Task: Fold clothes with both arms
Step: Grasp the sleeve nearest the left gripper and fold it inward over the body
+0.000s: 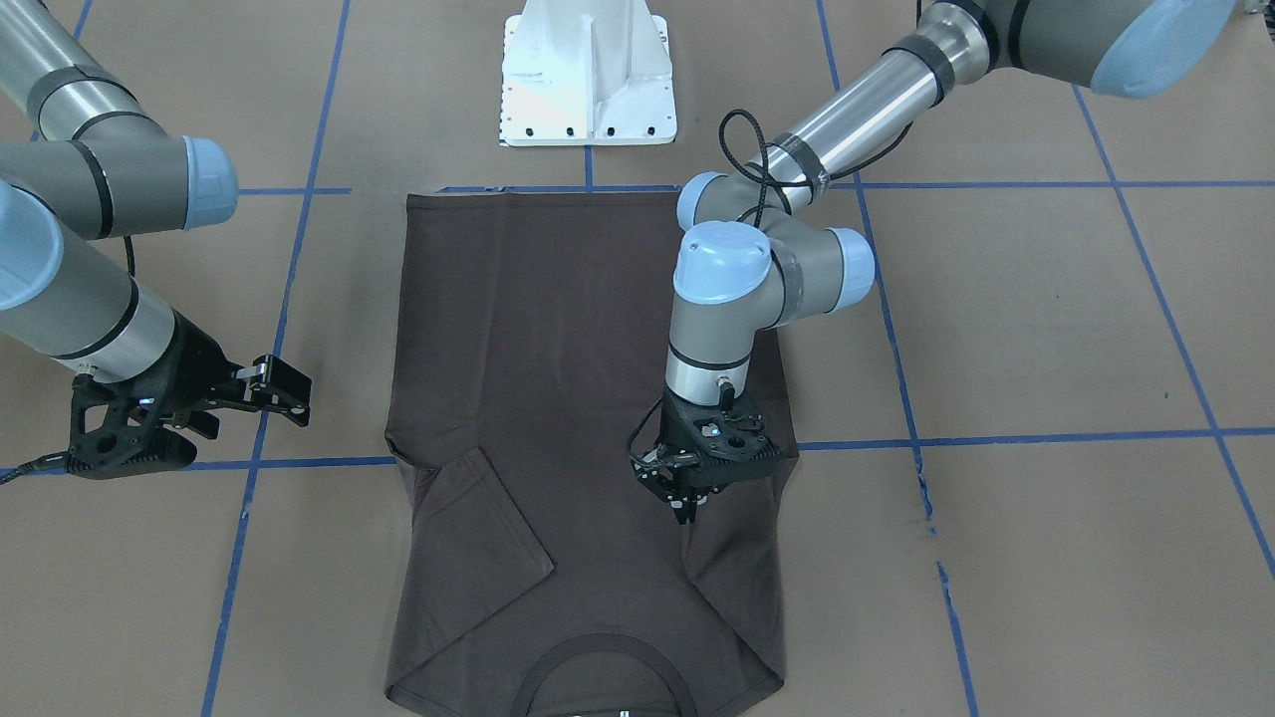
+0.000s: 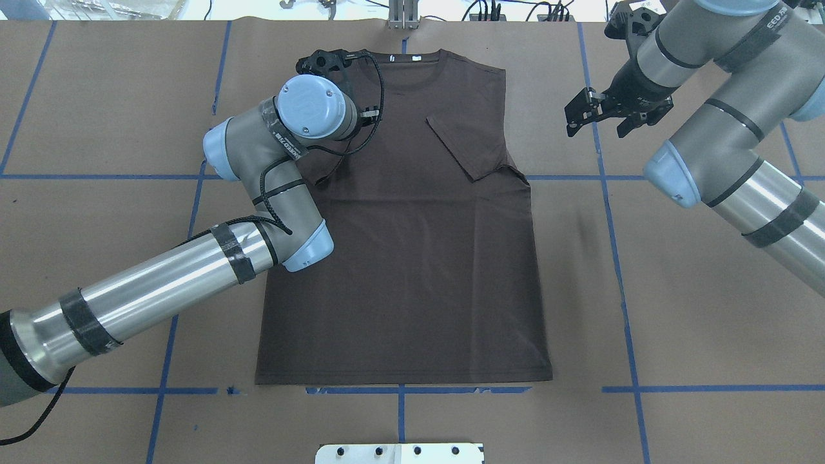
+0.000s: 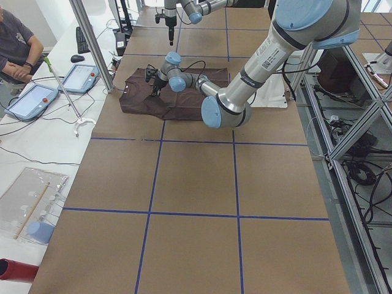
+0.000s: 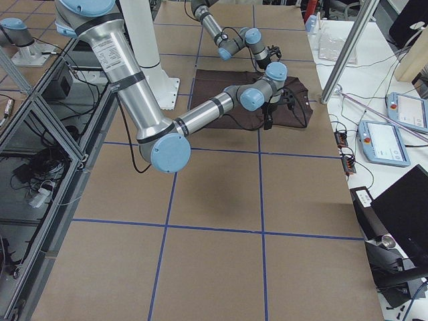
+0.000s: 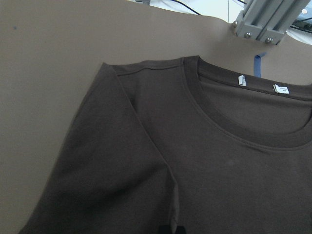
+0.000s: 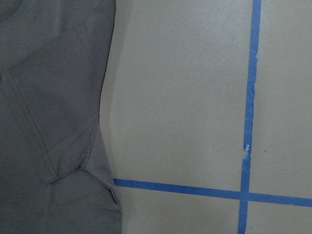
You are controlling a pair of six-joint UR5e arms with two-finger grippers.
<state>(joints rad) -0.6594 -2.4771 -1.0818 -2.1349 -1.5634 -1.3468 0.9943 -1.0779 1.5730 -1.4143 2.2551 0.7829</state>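
Left fingers pinch T-shirt sleeve (folded inward).

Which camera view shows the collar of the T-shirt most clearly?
The left wrist view: the collar is large, two white tags visible. Overhead shows it small; front-facing crops it at the bottom edge; side views barely show it.

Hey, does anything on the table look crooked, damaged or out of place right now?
Nothing serious. The T-shirt lies flat and square, both sleeves folded in. The only small flaw is a pucker of fabric poking out at the armpit on the right gripper's side.
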